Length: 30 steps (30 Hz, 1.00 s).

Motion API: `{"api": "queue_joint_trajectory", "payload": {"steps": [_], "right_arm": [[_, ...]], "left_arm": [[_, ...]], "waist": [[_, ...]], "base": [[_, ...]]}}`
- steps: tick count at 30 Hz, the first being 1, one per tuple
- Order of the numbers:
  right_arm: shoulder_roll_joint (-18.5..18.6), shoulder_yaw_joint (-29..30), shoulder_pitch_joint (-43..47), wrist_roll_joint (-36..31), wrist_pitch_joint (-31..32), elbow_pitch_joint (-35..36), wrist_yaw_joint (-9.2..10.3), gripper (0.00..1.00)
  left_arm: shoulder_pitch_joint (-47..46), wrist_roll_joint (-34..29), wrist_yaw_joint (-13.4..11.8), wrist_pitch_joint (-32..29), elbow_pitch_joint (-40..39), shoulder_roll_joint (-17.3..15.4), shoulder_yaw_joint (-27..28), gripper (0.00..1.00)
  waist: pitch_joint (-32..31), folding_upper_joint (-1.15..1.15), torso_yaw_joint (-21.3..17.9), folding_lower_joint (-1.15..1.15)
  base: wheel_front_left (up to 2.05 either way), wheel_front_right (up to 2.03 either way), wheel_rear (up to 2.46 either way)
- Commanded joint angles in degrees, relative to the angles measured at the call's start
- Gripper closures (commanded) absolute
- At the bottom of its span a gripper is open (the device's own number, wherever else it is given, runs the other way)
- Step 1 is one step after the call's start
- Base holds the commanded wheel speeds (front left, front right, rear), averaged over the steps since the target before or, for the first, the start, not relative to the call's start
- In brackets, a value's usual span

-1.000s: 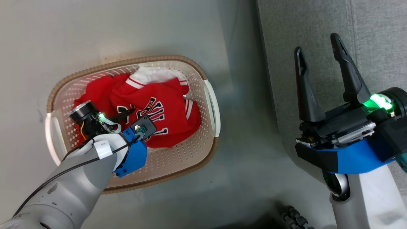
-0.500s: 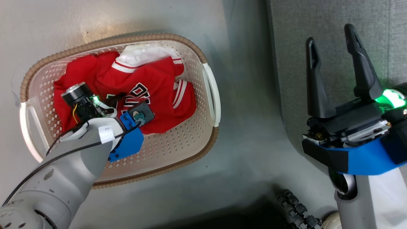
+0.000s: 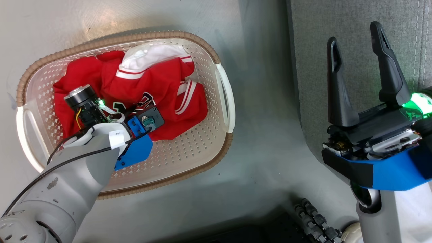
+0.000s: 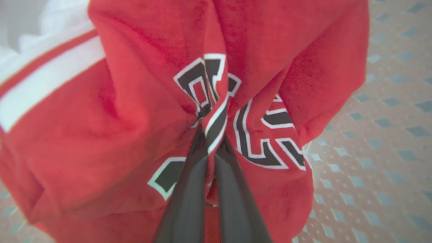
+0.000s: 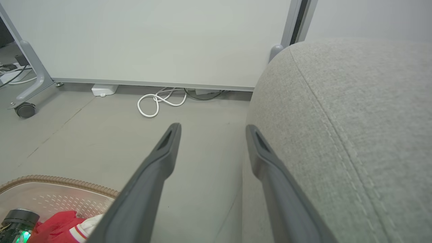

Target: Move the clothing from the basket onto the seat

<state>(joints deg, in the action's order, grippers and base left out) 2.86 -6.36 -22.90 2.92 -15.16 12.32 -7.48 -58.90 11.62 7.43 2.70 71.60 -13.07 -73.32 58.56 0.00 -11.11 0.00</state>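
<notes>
The clothing (image 3: 158, 81) is bright red with white striped trim and lies crumpled in the cream perforated basket (image 3: 223, 91) on the floor. My left gripper (image 3: 135, 108) reaches down into the basket. In the left wrist view it (image 4: 211, 133) is shut on a pinched fold of the clothing (image 4: 128, 111), right at the black-and-white lettering. My right gripper (image 3: 354, 33) hangs open and empty over the edge of the light-grey seat (image 3: 310, 33). In the right wrist view its (image 5: 213, 127) fingers frame the floor beside the seat (image 5: 354, 118), with the basket (image 5: 60, 180) at lower left.
Grey floor separates basket and seat. A white cable coil (image 5: 158, 101) and a power block (image 5: 104, 89) lie by the pale wall panel. A caster (image 5: 25, 109) stands at far left. My base's ribbed wheel (image 3: 317, 222) sits near the bottom edge.
My left gripper has shut on the lettered jersey, bunching the fabric toward its fingers. The head camera has shifted, so the whole picture moved. The right gripper stays open.
</notes>
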Motion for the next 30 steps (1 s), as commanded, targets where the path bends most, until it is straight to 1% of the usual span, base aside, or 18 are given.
{"api": "queue_joint_trajectory", "payload": {"steps": [1, 9, 15, 22, 30], "right_arm": [[0.05, 0.11, -0.32, 0.04, 0.00, -0.16, -0.02, 0.00], [0.06, -0.21, -1.22, 0.15, -0.02, -1.07, -0.02, 0.00], [0.06, 0.29, -1.23, 0.06, -0.02, -2.48, -0.02, 0.00], [0.07, 0.74, 0.22, -0.73, -0.02, -4.79, -0.02, 0.00], [0.07, 1.61, 3.00, -2.07, -0.02, -7.98, -0.02, 0.00]], "left_arm": [[-0.19, 0.31, 0.03, 0.20, -0.10, -0.35, -0.20, 1.00], [0.56, 2.62, 0.03, 1.86, -0.76, -0.27, -0.20, 1.00], [1.64, 5.52, 0.03, 4.87, -2.00, 0.76, -0.19, 1.00], [3.89, 9.27, 0.03, 9.17, -3.10, 3.20, -0.18, 1.00], [7.13, 13.67, 0.03, 12.11, -4.93, 5.54, -0.19, 1.00]], "waist": [[-0.10, 0.00, 0.05, 0.00], [-2.63, 0.00, 0.81, 0.00], [-6.51, 0.00, 1.85, 0.00], [-13.30, 0.00, 4.30, 0.00], [-22.34, 0.00, 8.17, 0.00]], "base": [[0.00, 0.00, 0.00], [0.00, 0.00, 0.00], [0.00, 0.00, 0.00], [0.00, 0.00, 0.00], [0.00, 0.00, 0.00]]}}
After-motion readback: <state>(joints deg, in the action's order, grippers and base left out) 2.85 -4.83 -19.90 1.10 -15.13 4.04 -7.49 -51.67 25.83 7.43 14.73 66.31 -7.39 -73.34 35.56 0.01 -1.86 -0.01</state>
